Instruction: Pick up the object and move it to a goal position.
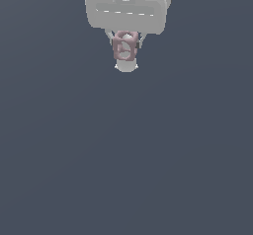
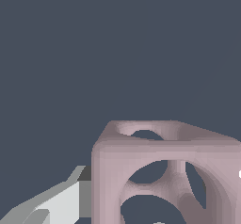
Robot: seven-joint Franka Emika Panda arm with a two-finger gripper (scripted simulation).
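The object [image 1: 124,46], a dusty-pink openwork cube of joined rings w/ round holes, sits up near the top of the exterior view, about centred side to side. It hangs right under the white gripper [image 1: 125,56], between the thin fingers that come down from the wide white gripper body. A white part of the robot shows just below and behind the pink piece, partly covered by it. Fingers look closed in on the object w/ the piece filling the gap betw. them, so it reads as gripped; actual pad contact is too small to make out in the exterior view.

Wrist view: the object [image 2: 164,171] fills the lower part of the frame, v. close to the cam. One flat face w/ a big round hole faces the cam, a 2nd ringed face is seen edge-on above it, inner struts visible thru the holes. A white-and-grey finger [image 2: 61,202] lies just beside one side of the cube, touching or nearly touching it; other finger isn't in this frame.

Surface [image 1: 126,170] is plain dark slate-blue in both views, no edges or corners visible, so can't place the object relative to any table edge. Also can't tell whether the piece is lifted off the surface or resting on it: no shadow or contact line shows.
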